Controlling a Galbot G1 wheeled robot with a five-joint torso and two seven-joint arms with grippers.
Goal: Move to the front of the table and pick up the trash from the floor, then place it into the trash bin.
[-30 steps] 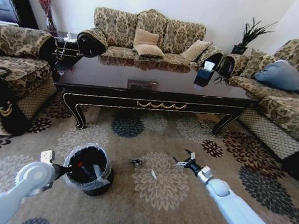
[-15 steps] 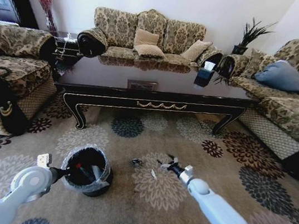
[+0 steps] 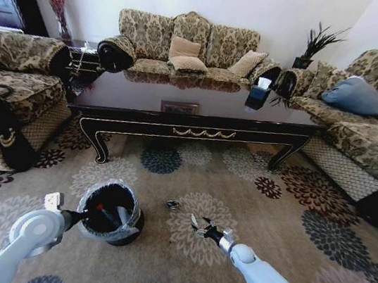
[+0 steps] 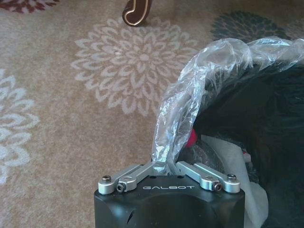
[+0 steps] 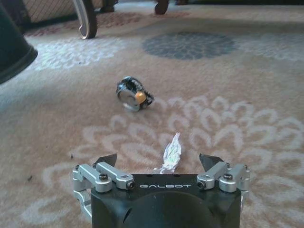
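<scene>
Two scraps lie on the flowered carpet: a thin white paper twist (image 5: 171, 151) between the right gripper's (image 5: 159, 164) wide-open jaws, while the left gripper (image 4: 167, 167) pinches the round black bin's clear plastic liner (image 4: 199, 85).

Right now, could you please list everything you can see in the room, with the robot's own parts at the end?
table: one, glossy dark top with gold trim, in the middle between the sofas.
trash bin: one, black with a clear bag over its rim, on the carpet at front left; white paper and a red-tipped piece lie inside.
white scrap: one, crumpled, on the carpet between the right claw's fingers.
dark scrap: one, dark and shiny with an orange spot, on the carpet beyond the white scrap.
tissue box: one, dark with white tissue, on the table's right end.
sofas: three, brown floral, around the table.
left claw: shut on the bag at the bin's rim.
right claw: open, low over the white scrap.
</scene>
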